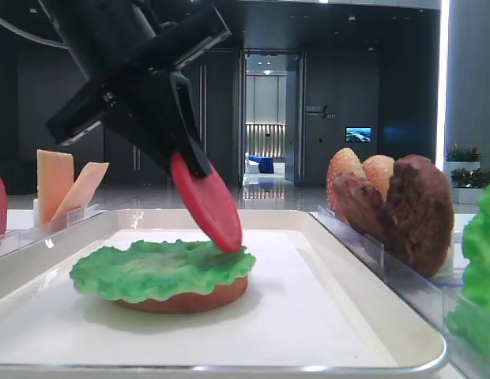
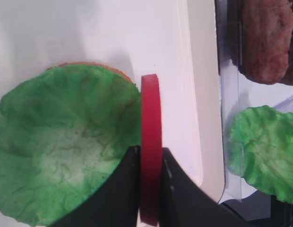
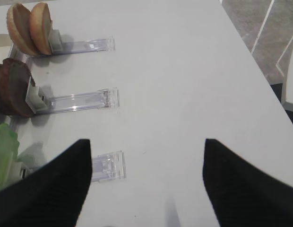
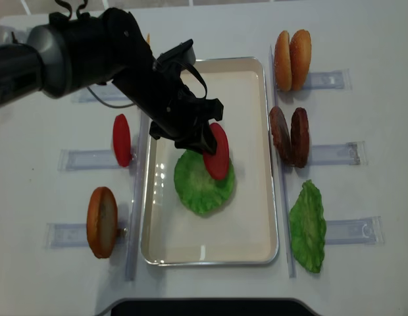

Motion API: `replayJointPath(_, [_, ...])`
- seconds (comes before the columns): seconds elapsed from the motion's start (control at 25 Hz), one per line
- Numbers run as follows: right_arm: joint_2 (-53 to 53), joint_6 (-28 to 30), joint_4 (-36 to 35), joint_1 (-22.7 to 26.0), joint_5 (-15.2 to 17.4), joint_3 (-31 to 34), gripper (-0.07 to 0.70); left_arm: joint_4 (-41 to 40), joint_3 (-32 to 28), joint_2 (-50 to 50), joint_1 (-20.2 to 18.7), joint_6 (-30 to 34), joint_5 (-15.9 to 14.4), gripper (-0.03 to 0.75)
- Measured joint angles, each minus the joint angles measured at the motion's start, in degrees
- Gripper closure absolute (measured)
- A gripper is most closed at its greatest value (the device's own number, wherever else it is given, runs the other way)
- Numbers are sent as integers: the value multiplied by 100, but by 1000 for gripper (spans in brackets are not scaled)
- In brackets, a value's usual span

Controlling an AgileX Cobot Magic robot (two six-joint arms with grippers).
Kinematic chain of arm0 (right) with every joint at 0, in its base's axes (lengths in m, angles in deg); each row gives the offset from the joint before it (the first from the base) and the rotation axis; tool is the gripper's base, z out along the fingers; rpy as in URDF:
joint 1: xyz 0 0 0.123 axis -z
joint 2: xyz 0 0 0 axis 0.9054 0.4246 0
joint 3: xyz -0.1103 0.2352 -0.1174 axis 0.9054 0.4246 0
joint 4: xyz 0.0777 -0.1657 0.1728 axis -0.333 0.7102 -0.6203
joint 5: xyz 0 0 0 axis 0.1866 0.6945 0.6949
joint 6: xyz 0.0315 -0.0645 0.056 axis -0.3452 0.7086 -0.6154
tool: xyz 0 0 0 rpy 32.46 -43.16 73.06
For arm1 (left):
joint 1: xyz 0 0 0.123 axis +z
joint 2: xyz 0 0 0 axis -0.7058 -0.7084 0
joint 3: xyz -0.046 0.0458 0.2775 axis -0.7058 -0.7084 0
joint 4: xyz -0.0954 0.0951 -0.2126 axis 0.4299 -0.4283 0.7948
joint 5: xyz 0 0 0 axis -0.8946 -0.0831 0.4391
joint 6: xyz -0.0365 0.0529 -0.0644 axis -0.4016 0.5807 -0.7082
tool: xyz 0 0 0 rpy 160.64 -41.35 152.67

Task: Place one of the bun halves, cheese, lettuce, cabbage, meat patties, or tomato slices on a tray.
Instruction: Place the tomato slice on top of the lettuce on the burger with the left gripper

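My left gripper (image 4: 205, 141) is shut on a red tomato slice (image 4: 218, 153), held on edge and tilted over the white tray (image 4: 270, 131). In the left wrist view the slice (image 2: 151, 113) is pinched between both black fingers of the gripper (image 2: 150, 161). Its lower edge (image 1: 228, 237) meets the right side of a green lettuce (image 1: 162, 268) leaf that lies on a bun half (image 1: 190, 301) in the tray's middle. My right gripper (image 3: 146, 142) is open above the bare white table, with nothing between its fingers.
Clear racks flank the tray. On the right stand two bun halves (image 4: 293, 59), two meat patties (image 4: 289, 135) and a lettuce leaf (image 4: 308, 227). On the left stand a tomato slice (image 4: 122, 139), a bun half (image 4: 102, 220) and cheese slices (image 1: 55, 181).
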Motion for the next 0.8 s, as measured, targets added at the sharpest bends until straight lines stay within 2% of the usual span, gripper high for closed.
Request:
replayJointPath(0.56, [0, 0, 0, 0, 0, 0, 157, -14, 0, -148, -13, 134, -128, 650])
replayJointPath(0.64, [0, 0, 0, 0, 0, 0, 157, -56, 0, -148, -13, 134, -222, 612])
replayJointPath(0.8, [0, 0, 0, 0, 0, 0, 157, -107, 0, -167, -13, 134, -524, 450])
